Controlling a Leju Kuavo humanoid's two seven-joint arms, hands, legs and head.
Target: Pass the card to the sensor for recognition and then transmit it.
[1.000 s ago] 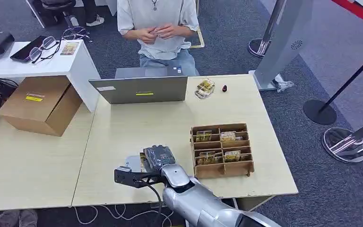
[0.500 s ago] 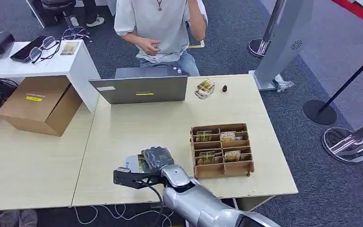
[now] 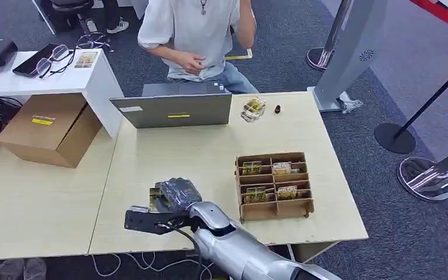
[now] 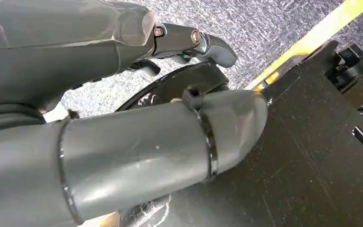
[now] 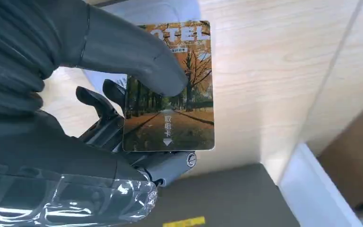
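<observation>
1. We're holding the glossy hotel key card with the autumn tree-lane photo [image 5: 170,90] in our right hand [image 3: 178,192]. The thick grey thumb [image 5: 137,56] presses on its printed face and the darker fingers [image 5: 104,104] back it from behind, so it's a flat pinch with most of the card sticking out past the hand.
2. That grip makes sense to us: with the card's face left free and roughly parallel to the pale wooden table [image 3: 210,151], a reader can see it.
3. Relative to the brown wooden compartment tray of cards [image 3: 274,185], our hand and card sit just beside it on the side toward the cardboard box [image 3: 49,128], near the table's front edge.
4. A light grey pad shows right behind the card in the wrist view, probably the sensor, but we can't say for sure, nor whether the card touches it.
5. Our left hand [image 4: 123,94] hangs over dark carpet, fingers loosely apart, holding nothing as far as we can see.
</observation>
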